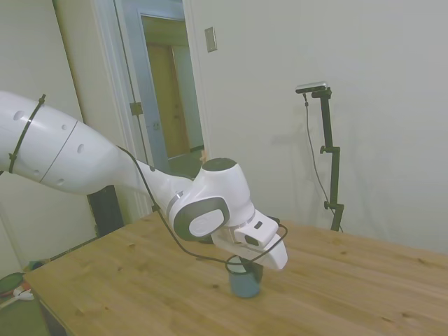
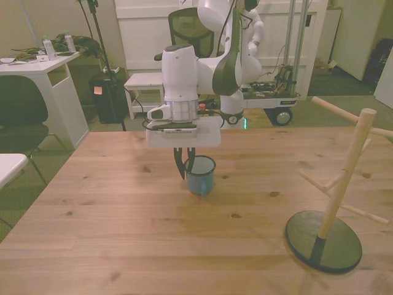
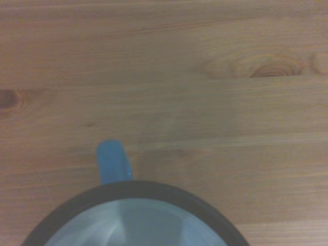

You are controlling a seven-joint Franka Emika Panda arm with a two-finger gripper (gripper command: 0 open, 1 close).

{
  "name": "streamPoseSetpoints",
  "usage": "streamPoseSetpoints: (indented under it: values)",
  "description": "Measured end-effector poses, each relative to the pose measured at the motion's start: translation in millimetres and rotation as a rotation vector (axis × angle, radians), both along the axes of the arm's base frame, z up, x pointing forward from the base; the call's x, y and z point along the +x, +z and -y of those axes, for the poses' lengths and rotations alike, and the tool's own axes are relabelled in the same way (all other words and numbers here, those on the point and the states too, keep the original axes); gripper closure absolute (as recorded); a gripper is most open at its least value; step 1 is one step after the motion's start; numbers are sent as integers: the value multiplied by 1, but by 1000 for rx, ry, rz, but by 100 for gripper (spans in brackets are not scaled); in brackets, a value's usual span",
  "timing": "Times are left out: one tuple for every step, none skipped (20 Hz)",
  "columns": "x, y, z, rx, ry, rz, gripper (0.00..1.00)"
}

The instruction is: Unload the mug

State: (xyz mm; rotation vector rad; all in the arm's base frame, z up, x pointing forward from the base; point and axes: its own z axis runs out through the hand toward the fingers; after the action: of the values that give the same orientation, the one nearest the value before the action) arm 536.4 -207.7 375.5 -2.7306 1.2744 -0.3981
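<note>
Most of the work looks done: the mug point(image 2: 201, 176) stands on the counter point(image 2: 123, 215), off the peg stand point(image 2: 334, 190); my tool point(image 2: 185, 170) pinches its rim, release remains.

mug point(image 3: 134, 215) cut off by wrist view edge

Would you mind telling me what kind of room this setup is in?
Probably a robotics lab or office: a white desk, an office chair and a wheeled equipment cart stand behind the wooden table.

The white arm point(image 2: 212, 58) reaches low, its claw point(image 2: 185, 165) pointing straight down, fingers nearly together.
</note>
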Motion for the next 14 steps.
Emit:
streamPoseSetpoints:
  values:
    - [1, 0, -2, 0, 3, 0, 0]
    - [1, 0, -3, 0, 5, 0, 0]
    - [1, 0, -4, 0, 6, 0, 0]
    - [2, 1, -4, 0, 7, 1, 0]
    - [2, 2, -3, -1, 6, 3, 0]
    - [1, 3, -3, -1, 5, 6, 0]
    - [1, 7, -3, -2, 5, 11, 0]
    - [0, 10, -3, -2, 5, 16, 0]
    - [-1, 14, -4, -3, 6, 23, 0]
    - [-4, 20, -4, -3, 6, 30, 0]
    - [-6, 27, -5, 0, 7, 38, 0]
    - [-10, 35, -6, 7, 8, 44, 0]
    - [-14, 44, -8, 14, 9, 53, 0]
    - [-19, 54, -9, 20, 10, 63, 0]
